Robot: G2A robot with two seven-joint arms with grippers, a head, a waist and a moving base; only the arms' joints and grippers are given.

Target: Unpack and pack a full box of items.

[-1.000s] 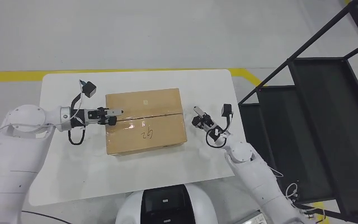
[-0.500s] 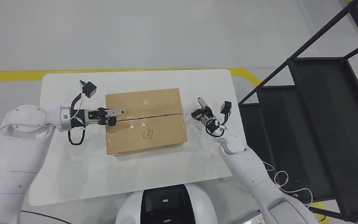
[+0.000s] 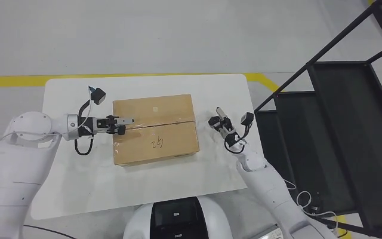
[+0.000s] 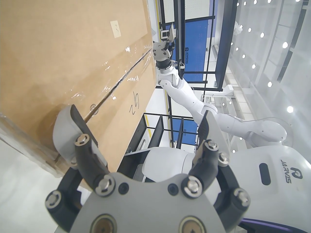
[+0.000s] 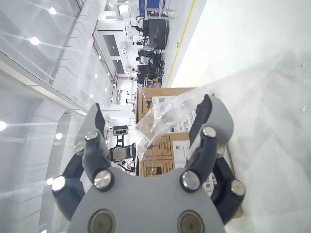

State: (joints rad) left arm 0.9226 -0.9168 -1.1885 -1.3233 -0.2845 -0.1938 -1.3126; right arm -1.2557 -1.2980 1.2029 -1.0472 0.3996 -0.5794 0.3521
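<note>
Box (image 3: 154, 134): stiff cardboard, probably heavy. Lift flaps at the taped centre seam (image 3: 158, 123). Left end effector (image 3: 121, 122) released at seam end. Right end effector (image 3: 216, 118) released, tape scrap (image 5: 155, 122) clinging.

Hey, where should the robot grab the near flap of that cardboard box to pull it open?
Probably the near flap by its free edge along the middle seam, at the left end, coming in from the left. The seam shows a dark gap there for a finger to slip into, and the open left gripper sits at that end.
</note>
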